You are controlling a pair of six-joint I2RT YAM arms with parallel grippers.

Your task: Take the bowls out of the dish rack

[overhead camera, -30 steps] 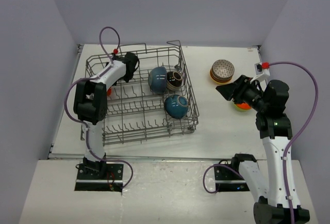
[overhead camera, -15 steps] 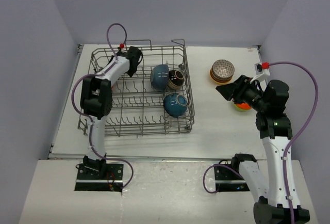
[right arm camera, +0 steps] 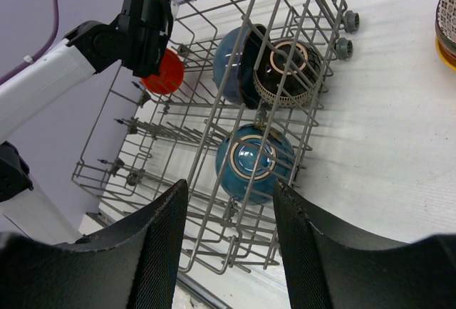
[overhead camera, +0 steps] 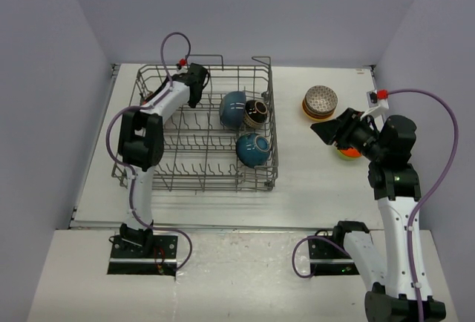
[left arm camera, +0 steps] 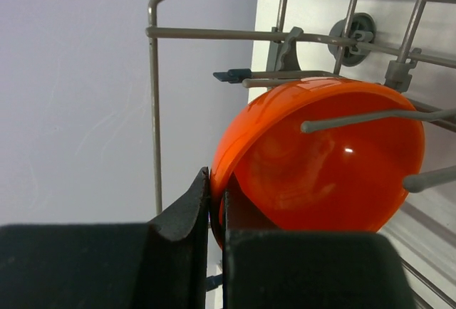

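Left wrist view: our left claw (left arm camera: 216, 189) is pinched narrow on the rim of the orange bowl (left arm camera: 320, 159), one finger outside the wall and one inside. The bowl stands on edge among the tines in a corner of the dish rack (left arm camera: 152, 110). We judge that a rim grip is the practical way in. Tines cross the bowl's hollow, so it probably has to rise to come free.

In the top external view that claw sits at the rack's upper left. The upper blue bowl (overhead camera: 233, 109) touches a dark patterned bowl (overhead camera: 254, 113) toward the rack's right side, and the lower blue bowl (overhead camera: 253, 150) lies just beneath them.

The right claw (overhead camera: 330, 130) hangs over the worktop (overhead camera: 319, 185) at the right of the frame. Its jaws are moderately wide with nothing between them. It is well apart from the rack and near the stacked bowls (overhead camera: 320, 103) at upper right, where we take it unloaded bowls are gathered.
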